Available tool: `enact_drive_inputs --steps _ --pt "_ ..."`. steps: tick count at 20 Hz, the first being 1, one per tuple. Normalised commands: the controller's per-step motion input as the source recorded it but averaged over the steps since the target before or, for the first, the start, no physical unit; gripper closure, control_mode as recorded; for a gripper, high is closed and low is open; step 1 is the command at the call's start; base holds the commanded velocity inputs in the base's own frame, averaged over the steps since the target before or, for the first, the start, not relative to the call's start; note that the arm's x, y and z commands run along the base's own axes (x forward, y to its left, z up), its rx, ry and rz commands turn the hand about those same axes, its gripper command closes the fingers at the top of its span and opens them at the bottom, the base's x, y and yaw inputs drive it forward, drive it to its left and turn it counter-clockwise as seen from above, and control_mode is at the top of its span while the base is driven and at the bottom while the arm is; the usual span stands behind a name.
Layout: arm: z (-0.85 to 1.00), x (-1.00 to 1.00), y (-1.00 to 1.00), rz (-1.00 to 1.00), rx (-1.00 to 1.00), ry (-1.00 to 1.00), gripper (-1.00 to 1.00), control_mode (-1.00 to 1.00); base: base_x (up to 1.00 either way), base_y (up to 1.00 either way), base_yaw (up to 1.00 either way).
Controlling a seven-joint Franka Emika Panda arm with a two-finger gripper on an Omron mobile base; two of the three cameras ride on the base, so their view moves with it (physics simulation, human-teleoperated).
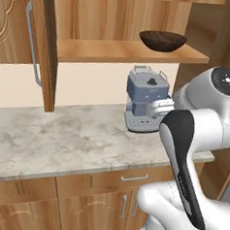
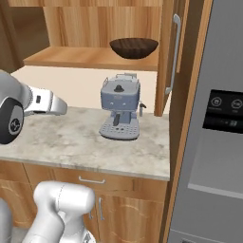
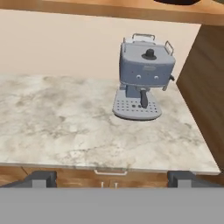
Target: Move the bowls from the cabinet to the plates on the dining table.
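1. Here, on the left, the cabinet door (image 1: 41, 43) hangs open, so the shelf (image 1: 92, 49) can be reached.
2. In the middle, the counter (image 1: 62, 137) holds a coffee machine (image 1: 146, 102).
3. Above it, the brown bowl (image 1: 162, 40) sits on the shelf, near its right end, waiting to be picked up.
4. The gripper (image 3: 112, 177) is low, well apart from the bowl, fingers wide apart and holding nothing.
5. In the hand view the bowl is cut off at the top. I see no pale bowl.
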Motion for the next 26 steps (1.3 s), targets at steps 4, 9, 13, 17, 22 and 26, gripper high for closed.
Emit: enact_drive_inputs --steps 4,9,13,17,22,26 --pt "0.74 0.03 -0.43 0.00 -0.13 -0.17 -1.00 -1.00 0.00 0.00 0.00" --pt "0.49 0.10 -0.36 -0.02 -0.26 -0.17 -1.00 -1.00 0.00 0.00 0.00" --pt "0.50 0.34 -0.17 -0.07 -0.25 -0.03 -1.00 -1.00 0.00 0.00 0.00" --pt "0.75 0.28 -0.19 -0.08 -0.12 0.04 -1.00 -1.00 0.00 0.00 0.00" --pt "0.49 0.61 -0.10 -0.08 -0.03 0.13 -1.00 -1.00 0.00 0.00 0.00" --pt "-0.17 0.98 0.00 0.00 -0.02 0.08 -1.00 -1.00 0.00 0.00 0.00"
